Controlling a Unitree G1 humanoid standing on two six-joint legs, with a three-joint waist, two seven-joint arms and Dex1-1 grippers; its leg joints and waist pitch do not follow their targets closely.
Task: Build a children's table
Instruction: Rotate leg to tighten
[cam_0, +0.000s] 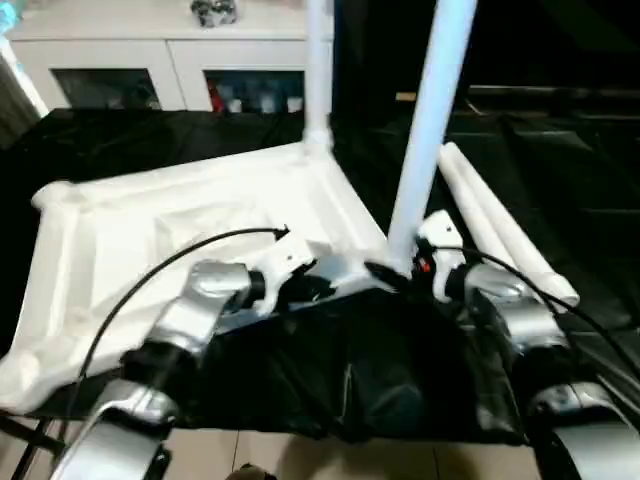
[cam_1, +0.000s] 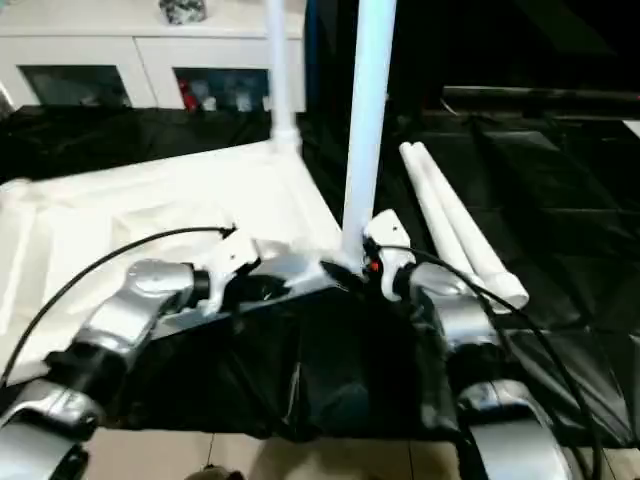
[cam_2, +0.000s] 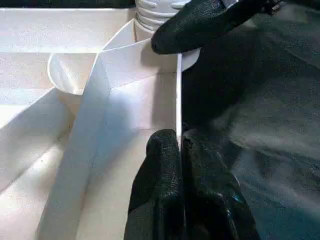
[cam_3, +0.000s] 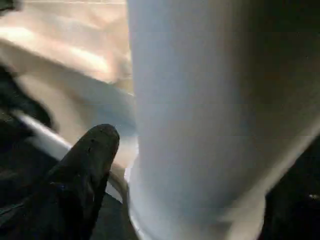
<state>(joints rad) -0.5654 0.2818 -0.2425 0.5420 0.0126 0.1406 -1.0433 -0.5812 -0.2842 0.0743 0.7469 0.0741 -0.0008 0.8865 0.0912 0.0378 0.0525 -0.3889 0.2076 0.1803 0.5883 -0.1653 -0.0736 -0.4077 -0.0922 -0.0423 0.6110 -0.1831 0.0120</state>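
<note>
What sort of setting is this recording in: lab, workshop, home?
Probably a home-like room or a staged one. A white glass-door cabinet with items behind its doors stands at the back, a black cloth covers the work surface, and pale floor tiles show below.

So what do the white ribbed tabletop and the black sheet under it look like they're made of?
The white ribbed tabletop looks like moulded plastic: thin walls, smooth, faintly glossy ribs. The black sheet looks like thin plastic film or glossy cloth: it wrinkles and catches shiny highlights. Which of the two is unclear.
</note>
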